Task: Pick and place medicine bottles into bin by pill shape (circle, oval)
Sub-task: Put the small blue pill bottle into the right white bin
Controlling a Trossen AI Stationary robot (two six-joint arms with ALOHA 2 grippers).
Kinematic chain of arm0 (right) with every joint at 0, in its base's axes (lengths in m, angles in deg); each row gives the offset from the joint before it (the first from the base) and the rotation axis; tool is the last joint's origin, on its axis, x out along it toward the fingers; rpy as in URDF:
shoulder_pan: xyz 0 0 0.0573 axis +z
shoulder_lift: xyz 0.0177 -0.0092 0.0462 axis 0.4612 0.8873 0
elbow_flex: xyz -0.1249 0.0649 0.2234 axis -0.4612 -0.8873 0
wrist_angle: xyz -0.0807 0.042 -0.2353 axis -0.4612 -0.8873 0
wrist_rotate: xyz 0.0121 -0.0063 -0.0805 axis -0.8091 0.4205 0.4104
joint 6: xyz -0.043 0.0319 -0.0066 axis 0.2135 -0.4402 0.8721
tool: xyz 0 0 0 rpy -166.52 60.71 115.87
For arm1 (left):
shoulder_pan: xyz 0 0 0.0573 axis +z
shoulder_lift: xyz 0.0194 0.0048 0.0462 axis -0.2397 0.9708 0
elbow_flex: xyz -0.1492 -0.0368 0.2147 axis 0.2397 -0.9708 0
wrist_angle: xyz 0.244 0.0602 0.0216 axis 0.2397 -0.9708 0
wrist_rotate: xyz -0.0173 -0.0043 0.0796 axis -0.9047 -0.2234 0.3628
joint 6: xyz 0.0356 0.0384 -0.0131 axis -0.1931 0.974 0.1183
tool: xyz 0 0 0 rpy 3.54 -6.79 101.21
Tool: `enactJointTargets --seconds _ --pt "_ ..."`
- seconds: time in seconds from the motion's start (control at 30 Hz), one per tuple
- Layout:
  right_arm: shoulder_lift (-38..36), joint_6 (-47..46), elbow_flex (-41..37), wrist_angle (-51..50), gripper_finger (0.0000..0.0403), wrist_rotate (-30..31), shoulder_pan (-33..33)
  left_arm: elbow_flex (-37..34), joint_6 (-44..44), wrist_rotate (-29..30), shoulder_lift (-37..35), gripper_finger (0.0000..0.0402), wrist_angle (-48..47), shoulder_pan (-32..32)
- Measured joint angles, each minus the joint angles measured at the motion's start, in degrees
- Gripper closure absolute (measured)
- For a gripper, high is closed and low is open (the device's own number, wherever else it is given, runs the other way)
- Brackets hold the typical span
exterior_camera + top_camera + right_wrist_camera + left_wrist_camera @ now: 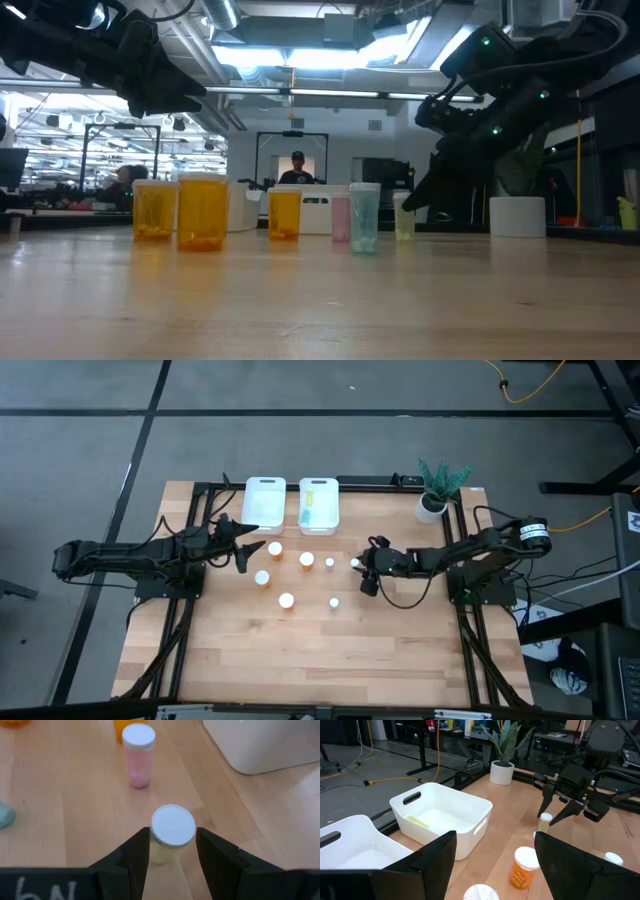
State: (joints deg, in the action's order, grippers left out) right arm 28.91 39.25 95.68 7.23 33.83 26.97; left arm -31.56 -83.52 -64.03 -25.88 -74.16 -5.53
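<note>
Two bottles lie in the right bin (319,506), seven wait on the table (300,650), and the open right hand (172,851) straddles a pale bottle (170,832).

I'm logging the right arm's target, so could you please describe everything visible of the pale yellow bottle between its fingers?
The pale yellow bottle is a slim, see-through plastic cylinder with a round white cap, standing upright on the wooden table. The right gripper straddles it, fingers open on either side, not clearly touching. A pink bottle stands apart nearby.

Seven bottles (286,600) upright – two binned.
</note>
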Motion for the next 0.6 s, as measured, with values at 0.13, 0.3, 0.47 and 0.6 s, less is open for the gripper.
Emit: enactJointTargets --seconds 0.13,0.3,0.47,0.6 --pt "0.00 0.00 0.00 1.50 0.0240 0.00 -0.11 0.00 -0.01 0.00 0.00 0.0141 0.00 0.00" --pt "0.00 -0.22 0.02 1.71 0.0240 0.00 -0.11 0.00 0.01 0.00 0.02 0.0141 0.00 0.00" --pt "0.00 -2.23 0.02 1.69 0.0255 0.00 -0.11 0.00 0.00 0.00 0.00 0.0141 0.00 0.00" --pt "0.00 -3.13 0.02 2.20 0.0287 0.26 -0.11 0.00 -0.01 0.00 0.02 0.0141 0.00 0.00"
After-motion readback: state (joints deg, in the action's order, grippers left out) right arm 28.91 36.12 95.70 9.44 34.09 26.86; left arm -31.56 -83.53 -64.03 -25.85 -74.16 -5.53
